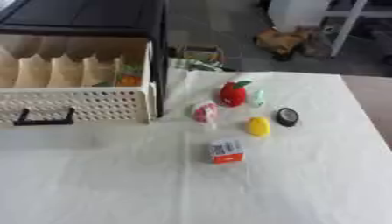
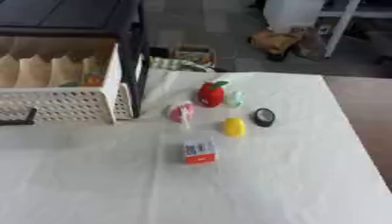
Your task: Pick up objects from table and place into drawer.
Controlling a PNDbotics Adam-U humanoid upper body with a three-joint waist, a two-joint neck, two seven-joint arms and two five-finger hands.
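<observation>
I have no hand in either eye view right now, so I cannot tell whether the fingers are spread, pressed together or pinching anything; neither arm reaches into the picture.

What I can read is the layout. The drawer (image 1: 84,105) stands pulled open at the left of the table (image 1: 306,192), its pale perforated front facing me with a dark handle (image 1: 44,119) low on it, and dividers splitting the inside into compartments. Something orange and green already sits in the rightmost compartment (image 1: 128,78).

The loose things cluster just right of the drawer, toward the middle of the table: a red toy with a green top (image 1: 233,92), a small pale green piece (image 1: 258,98) touching or just beside it, a pink and white item (image 1: 204,111) nearest the drawer's corner, a yellow object (image 1: 258,126), a dark round disc (image 1: 287,117), and a small white and orange box (image 1: 226,151) closest to me.

The relation I would steer by: every piece lies right of the drawer, so any carry runs leftward and away from me. My judgement is that the left hand has the shorter path to the pink and white item, while the disc and yellow object favour the right. The box stands apart from the rest, which makes it the cleanest first grasp.
</observation>
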